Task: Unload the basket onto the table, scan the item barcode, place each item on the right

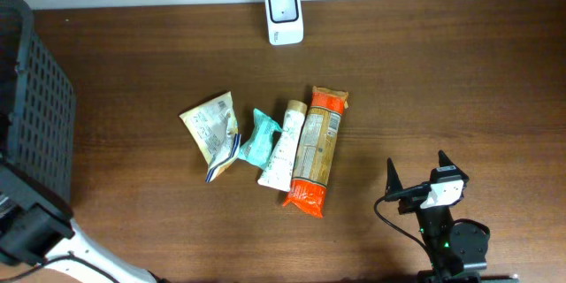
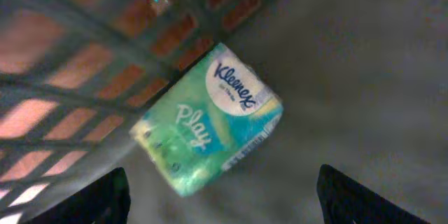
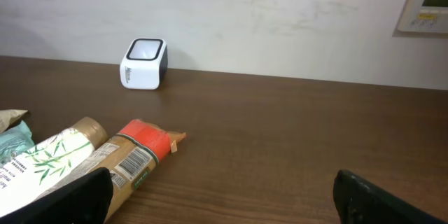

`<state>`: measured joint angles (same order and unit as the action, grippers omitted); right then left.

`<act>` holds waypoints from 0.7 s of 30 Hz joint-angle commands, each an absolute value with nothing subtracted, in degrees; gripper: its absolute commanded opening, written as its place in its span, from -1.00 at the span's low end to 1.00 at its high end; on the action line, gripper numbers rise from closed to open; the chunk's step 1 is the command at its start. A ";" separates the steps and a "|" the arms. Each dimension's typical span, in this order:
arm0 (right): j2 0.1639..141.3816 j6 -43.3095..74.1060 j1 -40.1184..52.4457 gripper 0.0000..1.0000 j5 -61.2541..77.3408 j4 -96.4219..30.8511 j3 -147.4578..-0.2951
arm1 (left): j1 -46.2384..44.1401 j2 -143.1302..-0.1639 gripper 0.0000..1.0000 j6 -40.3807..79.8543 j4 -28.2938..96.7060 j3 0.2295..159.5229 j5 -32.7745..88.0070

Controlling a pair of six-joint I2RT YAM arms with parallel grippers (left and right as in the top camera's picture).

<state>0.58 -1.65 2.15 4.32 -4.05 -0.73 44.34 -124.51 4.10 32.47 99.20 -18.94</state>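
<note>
A green and white Kleenex tissue pack point(image 2: 210, 119) lies on the grey floor of the dark mesh basket point(image 2: 84, 63). My left gripper point(image 2: 224, 197) hangs over it, open, its black fingers wide apart on either side of the pack's near corner and clear of it. On the table lie a tan packet point(image 1: 210, 128), a teal packet point(image 1: 259, 137), a white bamboo-print tube point(image 1: 283, 146) and an orange and tan package point(image 1: 317, 150), whose barcode point(image 3: 129, 159) faces up. The white scanner point(image 1: 284, 15) stands at the far edge. My right gripper point(image 1: 416, 175) rests open at the front right, holding nothing.
The black mesh basket point(image 1: 35, 97) fills the table's left side, with the left arm reaching over it from the front. A white wall panel point(image 3: 428, 3) hangs on the wall at the back right. Bare brown tabletop point(image 1: 460, 80) stretches right of the items.
</note>
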 commanded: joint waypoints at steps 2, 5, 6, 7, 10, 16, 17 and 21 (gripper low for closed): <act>0.21 -1.26 2.57 0.97 4.23 -4.14 -0.32 | 44.45 -129.03 0.67 1.45 28.64 99.09 -23.22; 0.21 -1.26 2.57 0.97 4.23 -4.14 -0.32 | 44.45 -131.09 0.40 1.45 27.86 99.09 -23.44; 0.21 -1.26 2.57 0.97 4.23 -4.14 -0.32 | 44.45 -132.14 0.30 1.45 27.86 99.07 -23.46; 0.21 -1.26 2.57 0.97 4.21 -4.16 -0.32 | 44.45 -133.10 0.27 1.45 27.81 99.07 -23.90; 0.21 -1.26 2.57 0.97 4.23 -4.16 -0.32 | 44.45 -135.20 -1.00 1.45 27.75 99.07 -23.90; 0.19 -1.26 2.57 0.97 4.23 -4.16 -0.32 | 42.48 -125.03 -1.00 1.48 31.33 104.22 -22.02; 0.21 -1.26 2.57 0.97 4.21 -4.16 -0.32 | 41.58 -119.52 -1.00 1.48 31.77 105.41 -17.63; 0.21 -1.26 2.57 0.97 4.21 -4.16 -0.32 | 35.75 -99.79 -1.00 1.61 35.40 105.67 -1.93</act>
